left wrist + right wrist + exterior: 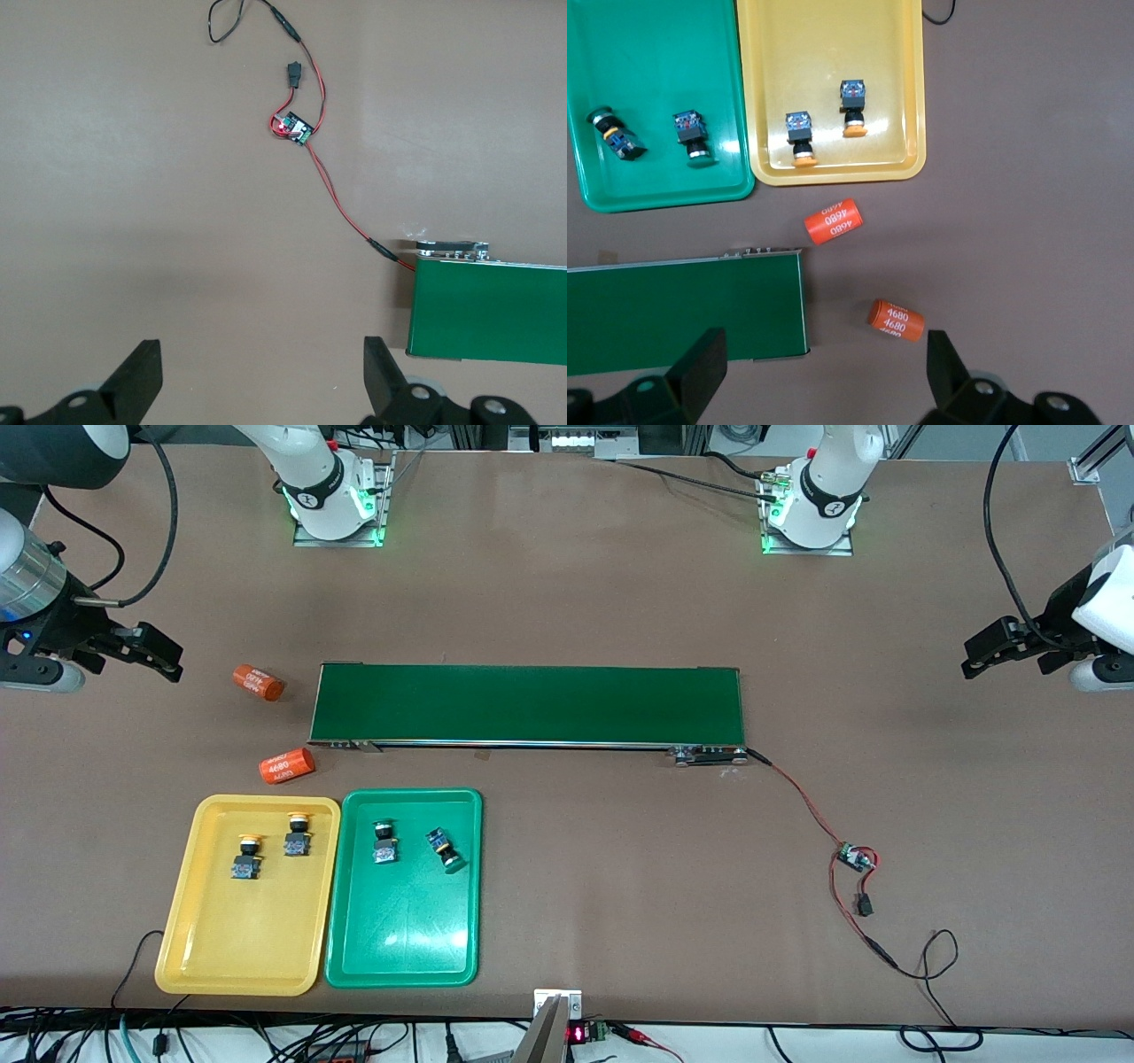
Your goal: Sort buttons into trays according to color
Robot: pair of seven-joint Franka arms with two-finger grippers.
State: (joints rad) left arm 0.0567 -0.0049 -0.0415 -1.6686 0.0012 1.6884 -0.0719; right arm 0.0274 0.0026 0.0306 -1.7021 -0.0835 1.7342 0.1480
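Two buttons with yellow-orange caps lie in the yellow tray. Two buttons with green caps lie in the green tray beside it. The right wrist view shows the same: yellow-capped buttons in the yellow tray, green-capped buttons in the green tray. My right gripper hangs open and empty over the table at the right arm's end. My left gripper hangs open and empty at the left arm's end.
A long dark-green conveyor belt lies across the middle. Two orange cylinders marked 4680 lie beside its end, near the trays. A small circuit board on red-black wires trails from the belt's left-arm end.
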